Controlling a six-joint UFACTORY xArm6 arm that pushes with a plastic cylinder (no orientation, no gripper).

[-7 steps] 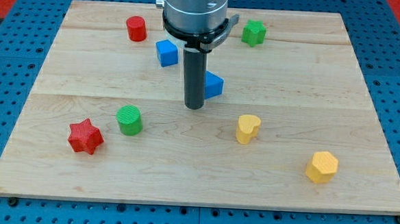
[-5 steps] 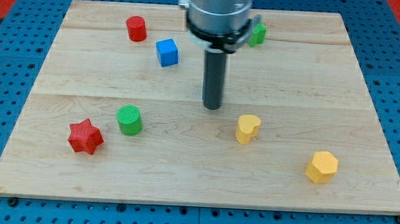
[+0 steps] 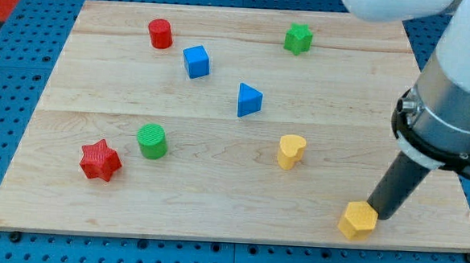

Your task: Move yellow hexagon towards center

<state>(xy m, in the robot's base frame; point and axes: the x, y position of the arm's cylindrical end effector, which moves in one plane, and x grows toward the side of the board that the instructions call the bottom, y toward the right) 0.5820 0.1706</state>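
Note:
The yellow hexagon lies near the board's bottom edge at the view's lower right. My tip touches the hexagon's upper right side. The dark rod rises from there to the arm's grey body at the view's right. A yellow heart lies up and to the left of the hexagon, nearer the board's middle.
A blue triangle lies near the board's middle. A blue cube, a red cylinder and a green star lie toward the top. A green cylinder and a red star lie at the left. The wooden board sits on a blue pegboard.
My tip has swept from the board's middle to the lower right. The yellow hexagon has shifted down and to the left. The blue triangle, hidden before, now shows.

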